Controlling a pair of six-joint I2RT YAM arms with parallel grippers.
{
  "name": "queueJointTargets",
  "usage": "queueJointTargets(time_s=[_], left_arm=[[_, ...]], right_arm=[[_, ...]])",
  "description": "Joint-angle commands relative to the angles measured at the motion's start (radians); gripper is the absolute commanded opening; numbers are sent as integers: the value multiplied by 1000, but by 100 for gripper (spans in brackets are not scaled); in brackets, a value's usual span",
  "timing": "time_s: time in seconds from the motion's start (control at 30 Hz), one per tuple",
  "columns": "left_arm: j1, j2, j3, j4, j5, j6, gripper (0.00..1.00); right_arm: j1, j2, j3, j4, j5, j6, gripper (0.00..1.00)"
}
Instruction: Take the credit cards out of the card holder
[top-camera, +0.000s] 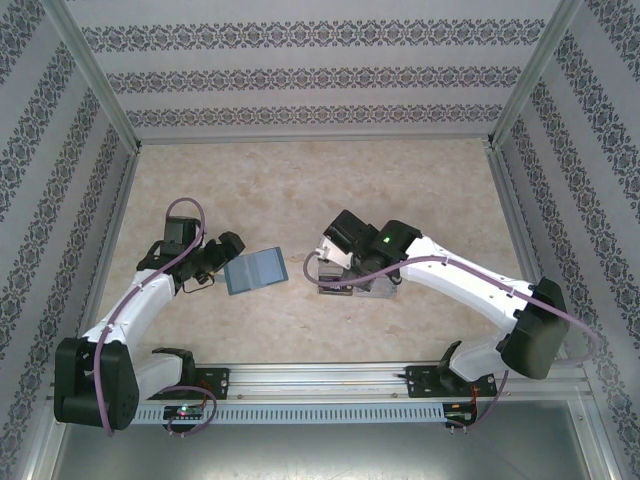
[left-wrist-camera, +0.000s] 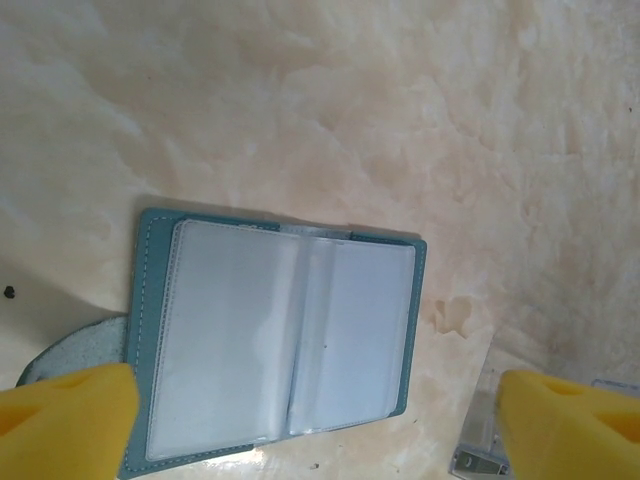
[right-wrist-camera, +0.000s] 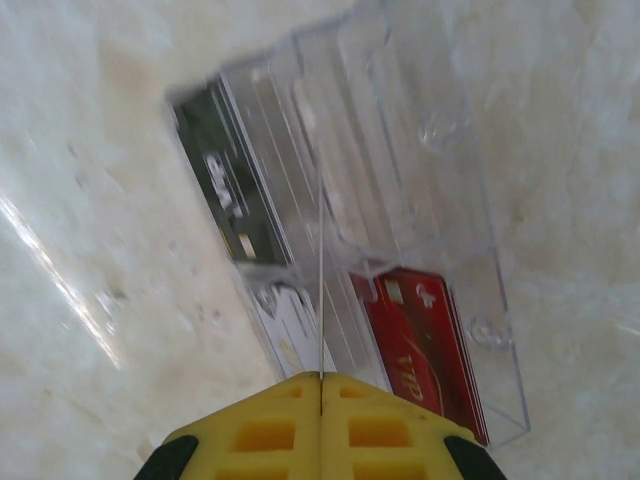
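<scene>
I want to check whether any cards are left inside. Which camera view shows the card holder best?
The left wrist view. The card holder lies open and large there, and its clear sleeves and teal border are plain to see. In the top external view it is a small blue-grey rectangle, and its inner detail is too small to tell.

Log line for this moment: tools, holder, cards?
left tool open, facing open teal rectangular card holder | right tool shut on thin pale edge-on card over clear plastic compartmented box holding red card
</scene>
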Motion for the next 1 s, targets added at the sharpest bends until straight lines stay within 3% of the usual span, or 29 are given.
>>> queueJointTargets(time_s=[0.0, 0.3, 0.53, 0.97], left_arm=[[3, -26, 32, -41, 4, 33, 95], [3, -35, 16, -43, -3, 27, 95], [3, -37, 16, -52, -14, 29, 95], [3, -33, 18, -68, -30, 35, 95]], right_arm=[[-1, 6, -38, -73, 103, -109, 0], [-9, 7, -50, -60, 46, -91, 0], [7, 75, 11, -65, -70, -77, 0], [40, 193, 60, -3, -72, -105, 0]])
